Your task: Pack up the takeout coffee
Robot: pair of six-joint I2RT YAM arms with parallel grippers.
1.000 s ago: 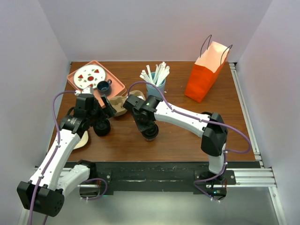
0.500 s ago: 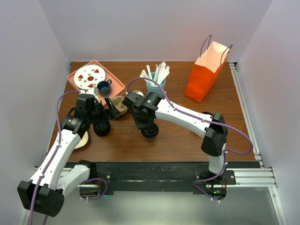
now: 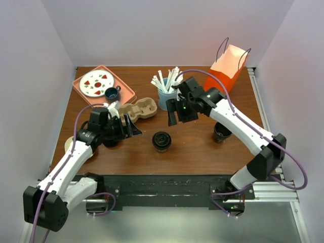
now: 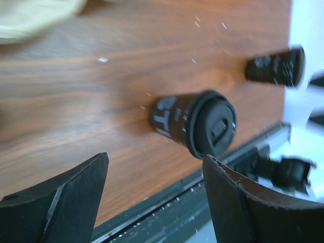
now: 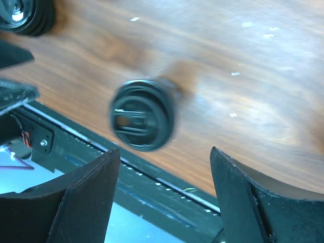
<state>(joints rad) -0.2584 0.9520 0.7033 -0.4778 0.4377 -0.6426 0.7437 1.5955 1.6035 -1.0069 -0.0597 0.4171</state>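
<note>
Both wrist views are smeared by motion, so the printing on the cups cannot be read. The lidded coffee cup (image 3: 161, 141) stands upright on bare wood near the middle of the desk (image 3: 192, 152), towards the front edge, with room on every side. The left pincer (image 3: 130, 127) is just to its left, jaws spread wide with nothing between them. The right pincer (image 3: 172, 115) is farther back, near the straw cup (image 3: 167, 95), likewise gaping and empty. A second cup (image 3: 221, 133) is half hidden beneath the right arm. A third cup (image 5: 23, 15) is cut off at the corner of the right wrist view, and from above the left arm mostly covers it. A beige disc (image 3: 68, 145) peeks out by the desk's left edge, partly under that same arm. The cardboard cup carrier (image 3: 142, 109) lies just behind the left pincer. The orange bag (image 3: 223, 76) stands at the back right corner, with open wood between it and the cups.
</note>
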